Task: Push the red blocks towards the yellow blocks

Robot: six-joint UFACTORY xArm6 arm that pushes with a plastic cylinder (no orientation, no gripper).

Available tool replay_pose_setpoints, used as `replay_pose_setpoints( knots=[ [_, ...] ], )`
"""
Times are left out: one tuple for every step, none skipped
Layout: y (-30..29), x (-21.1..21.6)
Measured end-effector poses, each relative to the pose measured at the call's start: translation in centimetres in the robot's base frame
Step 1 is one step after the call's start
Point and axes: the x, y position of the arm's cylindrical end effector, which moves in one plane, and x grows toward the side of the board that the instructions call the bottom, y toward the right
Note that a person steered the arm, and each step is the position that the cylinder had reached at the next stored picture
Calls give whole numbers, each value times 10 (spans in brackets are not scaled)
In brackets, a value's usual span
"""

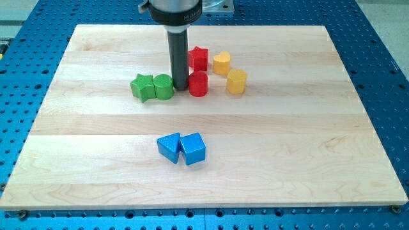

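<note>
A red cylinder (199,84) stands near the board's upper middle, with a red star (199,59) just above it. A yellow heart-shaped block (222,63) sits right of the red star, and a yellow hexagonal block (236,82) sits right of the red cylinder, a small gap between them. My tip (180,87) rests on the board right against the red cylinder's left side, between it and a green cylinder (163,87).
A green star (143,86) touches the green cylinder's left side. Two blue blocks (170,147) (193,149) sit together at the lower middle of the wooden board (319,128). A blue perforated table surrounds the board.
</note>
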Motion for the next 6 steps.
replay_pose_setpoints(
  knots=[
    [0,34],
    [7,48],
    [17,30],
    [17,5],
    [13,0],
    [13,-15]
  ],
)
